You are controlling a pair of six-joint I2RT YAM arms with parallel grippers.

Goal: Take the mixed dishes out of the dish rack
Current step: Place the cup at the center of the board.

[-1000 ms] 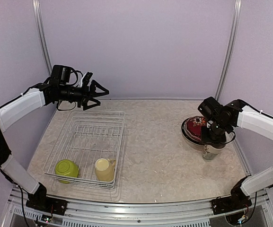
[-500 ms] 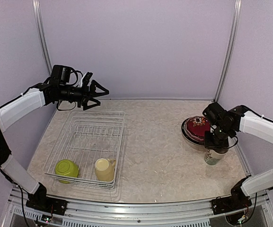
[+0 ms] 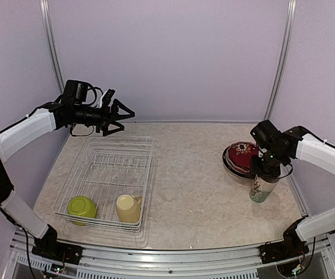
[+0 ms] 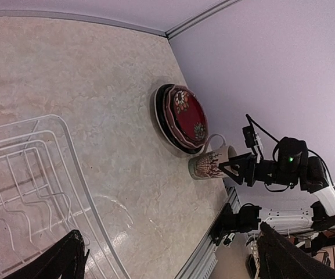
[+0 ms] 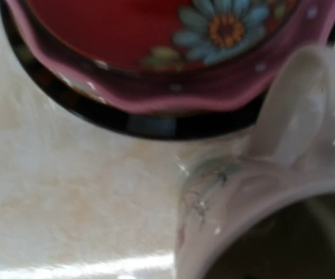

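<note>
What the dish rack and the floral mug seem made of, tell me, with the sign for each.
Dish rack: thin white wire, probably coated metal; the table shows through its open grid. Floral mug: likely glazed ceramic; glossy highlights, thick handle, printed flowers.

White shells along the long links of the left arm (image 3: 25,131) and right arm (image 3: 324,152), black at joints and bases. Black, skeletal triangular fingers on the left end effector (image 3: 122,122). Thin black cables looped near both wrists; small green light on the right wrist.
</note>
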